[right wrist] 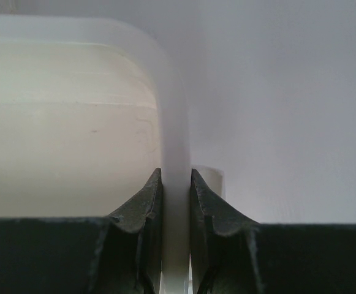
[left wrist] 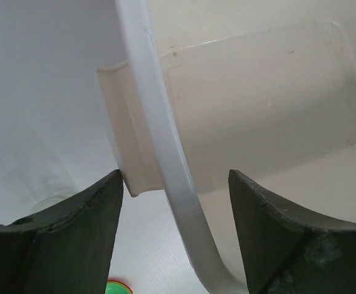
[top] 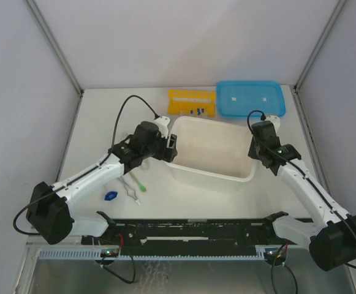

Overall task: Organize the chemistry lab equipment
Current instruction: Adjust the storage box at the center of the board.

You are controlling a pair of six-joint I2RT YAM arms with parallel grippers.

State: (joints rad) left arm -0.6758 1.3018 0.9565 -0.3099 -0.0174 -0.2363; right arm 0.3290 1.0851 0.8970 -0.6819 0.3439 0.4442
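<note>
The big white tub [top: 211,150] stands mid-table. My left gripper [top: 170,147] straddles its left rim [left wrist: 165,153] with the jaws open and a gap on each side of the rim; its dark fingers [left wrist: 73,245] do not touch it. My right gripper [top: 255,153] is shut on the tub's right rim [right wrist: 174,122], and both pads [right wrist: 150,196] press against the rim. A yellow tube rack [top: 192,102] with blue-capped tubes [top: 197,111] sits behind the tub. Thin metal tongs [top: 130,190] and a green-tipped stick [top: 140,185] lie on the table left of the tub.
A blue rectangular lid [top: 250,98] lies at the back right beside the rack. A small blue object [top: 110,196] lies near the left arm's base. A green spot [left wrist: 117,288] shows on the table under the left gripper. The enclosure's walls rise on both sides.
</note>
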